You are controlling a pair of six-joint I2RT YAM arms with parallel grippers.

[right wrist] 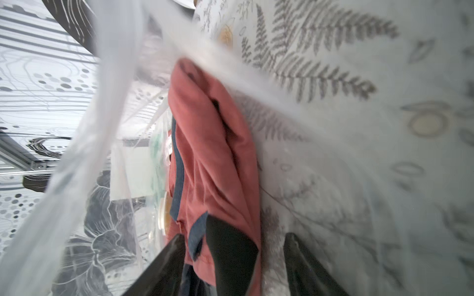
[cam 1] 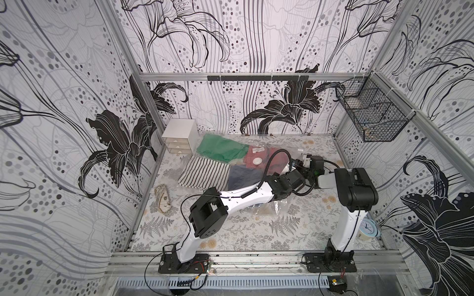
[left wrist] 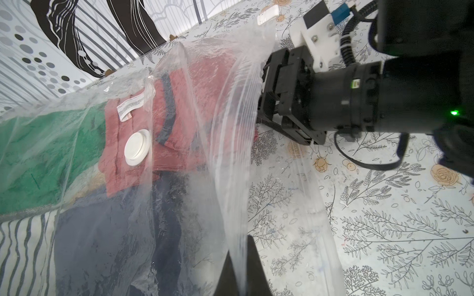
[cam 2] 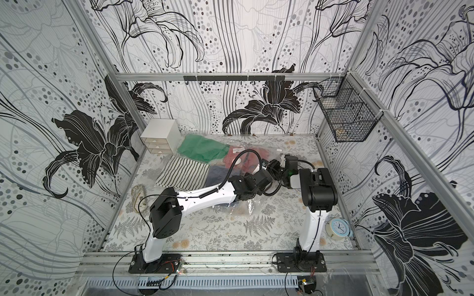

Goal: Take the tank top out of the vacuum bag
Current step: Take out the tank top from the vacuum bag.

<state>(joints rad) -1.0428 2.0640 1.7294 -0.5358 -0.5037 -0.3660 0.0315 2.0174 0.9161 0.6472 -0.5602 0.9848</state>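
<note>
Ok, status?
Left fingers shut on bag edge, holding mouth up. Right fingers open inside bag, straddling red tank top. Top not out yet. Nothing blocking.

vacuum bag (right wrist: 84, 143) blurred, basket (cam 1: 379, 128) contents indistinct

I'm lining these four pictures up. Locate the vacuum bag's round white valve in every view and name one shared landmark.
Top view: valve on the red garment, near picture centre.
Top view: valve at the same spot, partly behind a black cable.
Left wrist: valve left of centre, below the white label.
Right wrist: probably the blurred pale disc beside the red cloth.
Shared landmark: the red garment, in all four.
</note>
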